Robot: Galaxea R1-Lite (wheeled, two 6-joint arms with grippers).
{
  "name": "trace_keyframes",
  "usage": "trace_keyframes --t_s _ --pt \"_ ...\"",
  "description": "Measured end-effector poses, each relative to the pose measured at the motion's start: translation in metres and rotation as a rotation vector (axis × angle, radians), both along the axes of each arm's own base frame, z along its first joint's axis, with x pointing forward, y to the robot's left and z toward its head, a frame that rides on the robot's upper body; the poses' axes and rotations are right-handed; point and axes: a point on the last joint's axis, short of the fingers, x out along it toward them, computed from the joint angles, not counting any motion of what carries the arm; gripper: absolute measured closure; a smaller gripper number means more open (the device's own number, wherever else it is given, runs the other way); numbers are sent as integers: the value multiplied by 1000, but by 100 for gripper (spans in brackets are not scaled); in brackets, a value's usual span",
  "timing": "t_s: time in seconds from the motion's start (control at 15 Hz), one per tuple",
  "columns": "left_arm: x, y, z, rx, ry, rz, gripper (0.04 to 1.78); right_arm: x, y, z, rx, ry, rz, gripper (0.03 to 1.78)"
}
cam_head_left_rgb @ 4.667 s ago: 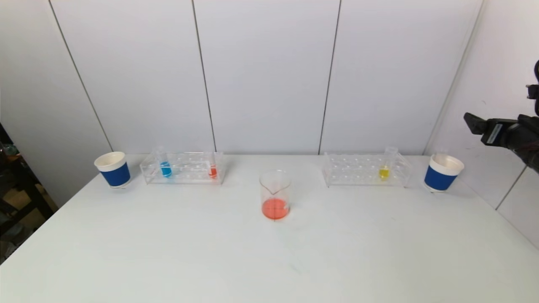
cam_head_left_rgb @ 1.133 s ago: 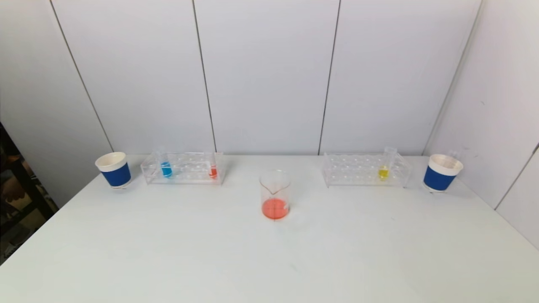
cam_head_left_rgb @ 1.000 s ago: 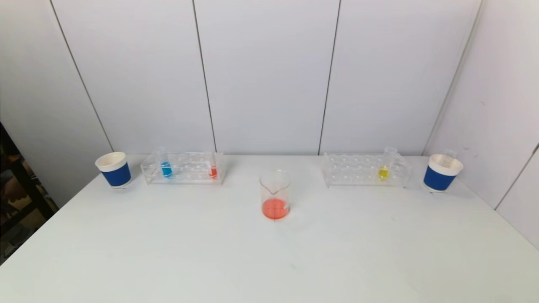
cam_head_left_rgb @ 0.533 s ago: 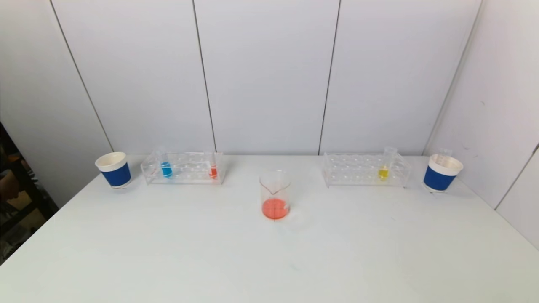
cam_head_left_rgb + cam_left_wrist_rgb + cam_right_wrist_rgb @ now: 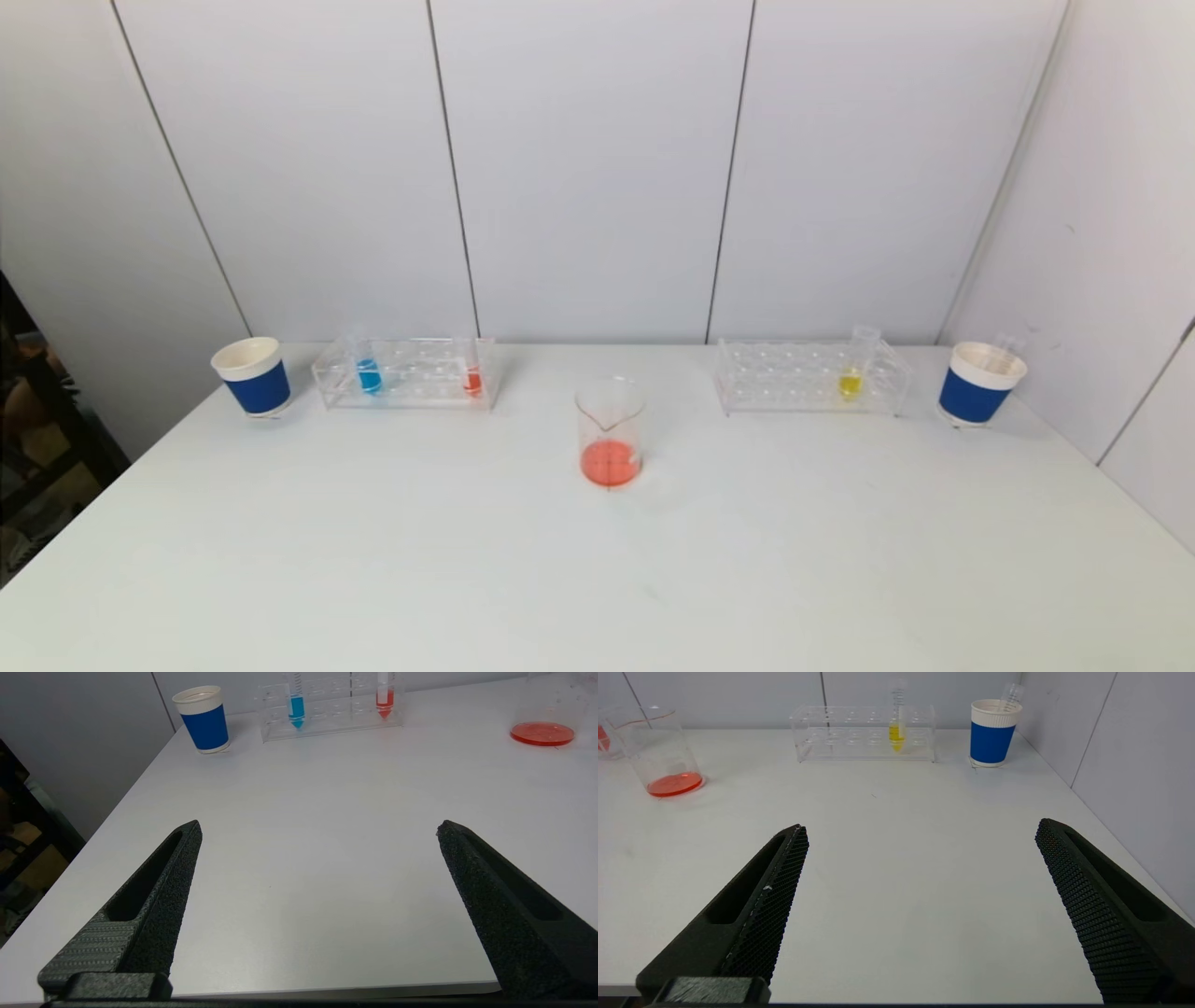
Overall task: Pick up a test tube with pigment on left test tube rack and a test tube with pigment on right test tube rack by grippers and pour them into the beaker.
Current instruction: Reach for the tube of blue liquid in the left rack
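The left test tube rack (image 5: pixel 406 373) is clear plastic and holds a blue test tube (image 5: pixel 368 373) and a red test tube (image 5: pixel 472 378). On the right test tube rack (image 5: pixel 810 377) stands a yellow test tube (image 5: pixel 850 381). Between them the glass beaker (image 5: pixel 611 432) holds orange-red liquid. Neither arm shows in the head view. My left gripper (image 5: pixel 317 828) hangs open over the table's near left edge, far from the blue tube (image 5: pixel 296 704) and red tube (image 5: pixel 384 702). My right gripper (image 5: pixel 920 828) hangs open near the front right, far from the yellow tube (image 5: pixel 897 732).
A blue paper cup (image 5: pixel 252 377) stands left of the left rack. Another blue paper cup (image 5: pixel 980 384) at the far right holds an empty test tube (image 5: pixel 1010 695). White wall panels close the back and right side. The table (image 5: pixel 597 579) ends near both grippers.
Nothing but the empty tube in the right cup has moved over the last second. Several seconds ago the right arm showed at the right edge of the head view; it is gone from there.
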Motion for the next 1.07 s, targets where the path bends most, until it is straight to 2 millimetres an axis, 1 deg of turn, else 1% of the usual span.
trace_keyframes --t_s 0.13,0.27,0.4,0.53,0.67,0.8,0.87,1.0,1.07 --pt "-2 0 6 0 -18 -3 6 0 0 0 0 0 0 4" --pt "-6 0 18 0 -45 -8 6 0 0 0 0 0 0 4" --pt "-14 0 37 -1 -70 -20 6 0 0 0 0 0 0 4" --pt "-21 -1 63 -2 -104 -48 6 0 0 0 0 0 0 4" --pt "-21 -1 89 -9 -119 -69 6 0 0 0 0 0 0 4" --pt "-16 -1 119 -30 -119 -90 6 0 0 0 0 0 0 4" --pt "-10 0 136 -38 -116 -101 6 0 0 0 0 0 0 4" --pt "5 -1 163 -44 -121 -111 6 0 0 0 0 0 0 4" --pt "16 -1 176 -43 -123 -113 6 0 0 0 0 0 0 4"
